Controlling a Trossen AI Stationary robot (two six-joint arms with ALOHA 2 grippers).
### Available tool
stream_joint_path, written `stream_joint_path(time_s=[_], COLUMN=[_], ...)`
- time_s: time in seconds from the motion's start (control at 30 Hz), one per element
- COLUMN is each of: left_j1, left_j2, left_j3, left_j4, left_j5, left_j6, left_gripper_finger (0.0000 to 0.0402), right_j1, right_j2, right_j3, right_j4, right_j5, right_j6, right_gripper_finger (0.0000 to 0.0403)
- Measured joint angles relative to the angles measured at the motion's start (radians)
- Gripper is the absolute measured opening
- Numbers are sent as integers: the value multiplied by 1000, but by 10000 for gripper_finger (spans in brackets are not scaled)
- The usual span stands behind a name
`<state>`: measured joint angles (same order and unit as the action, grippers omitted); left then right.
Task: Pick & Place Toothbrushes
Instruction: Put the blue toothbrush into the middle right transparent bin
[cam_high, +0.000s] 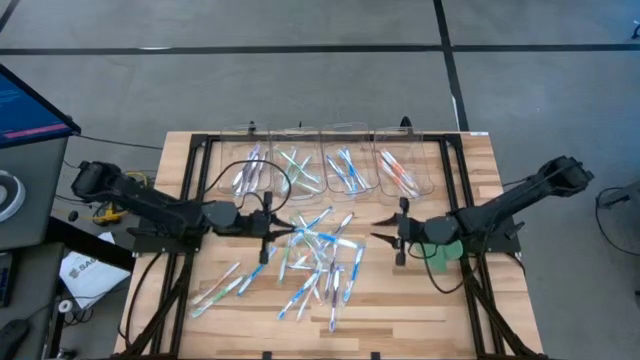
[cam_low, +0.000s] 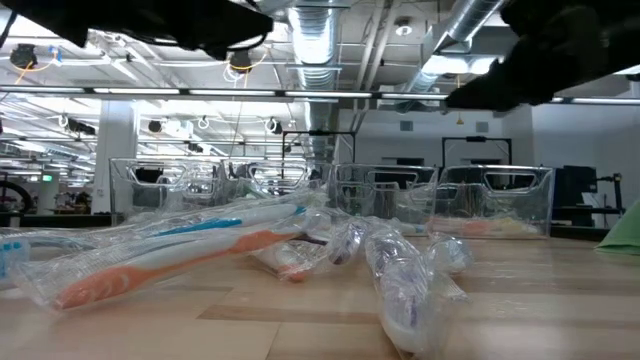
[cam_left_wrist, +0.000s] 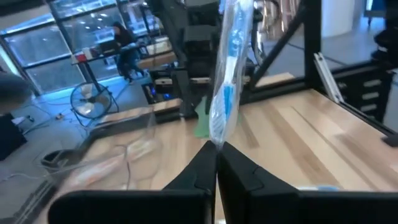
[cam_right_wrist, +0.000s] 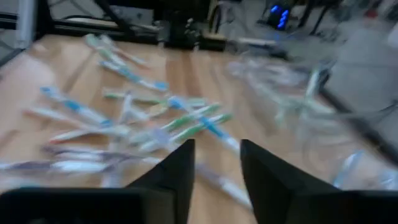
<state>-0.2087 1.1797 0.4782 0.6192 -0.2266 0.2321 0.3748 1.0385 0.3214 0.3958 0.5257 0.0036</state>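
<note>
A pile of wrapped toothbrushes (cam_high: 318, 262) lies loose on the middle of the wooden table (cam_high: 480, 300). My left gripper (cam_high: 272, 232) reaches in level from the table's left, at the pile's left edge. It is shut on a blue toothbrush (cam_left_wrist: 227, 68) in a clear wrapper. My right gripper (cam_high: 382, 237) comes in from the right and points slightly down at the pile. It stands open (cam_right_wrist: 217, 155) with nothing between its fingers. In the low view the pile (cam_low: 200, 250) fills the foreground. My left gripper pinches the wrapped blue toothbrush by one end (cam_left_wrist: 216, 135) between the tips of its two shut fingers. The fingers come in level from the table's left and point along the brush. The brush sticks out ahead of the fingertips, lifted clear of the table.
Along the table's far edge stand several clear bins, holding purple (cam_high: 252, 168), green (cam_high: 298, 168), blue (cam_high: 345, 170) and orange (cam_high: 402, 172) brushes. A green cloth (cam_high: 440, 256) lies under my right arm. Black frame rails run along both sides of the table.
</note>
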Motion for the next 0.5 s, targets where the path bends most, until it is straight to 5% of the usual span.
stream_joint_path(time_s=[0.27,0.5], left_j1=[121,224], left_j2=[71,131], left_j3=[0,0], left_j4=[126,178], left_j5=[169,257], left_j6=[0,-1], left_gripper_finger=[1,1], right_j1=[-124,-257], right_j2=[91,188], right_j3=[1,1], right_j4=[232,366], right_j5=[-4,-175], right_j6=[-185,-220], right_gripper_finger=[226,236])
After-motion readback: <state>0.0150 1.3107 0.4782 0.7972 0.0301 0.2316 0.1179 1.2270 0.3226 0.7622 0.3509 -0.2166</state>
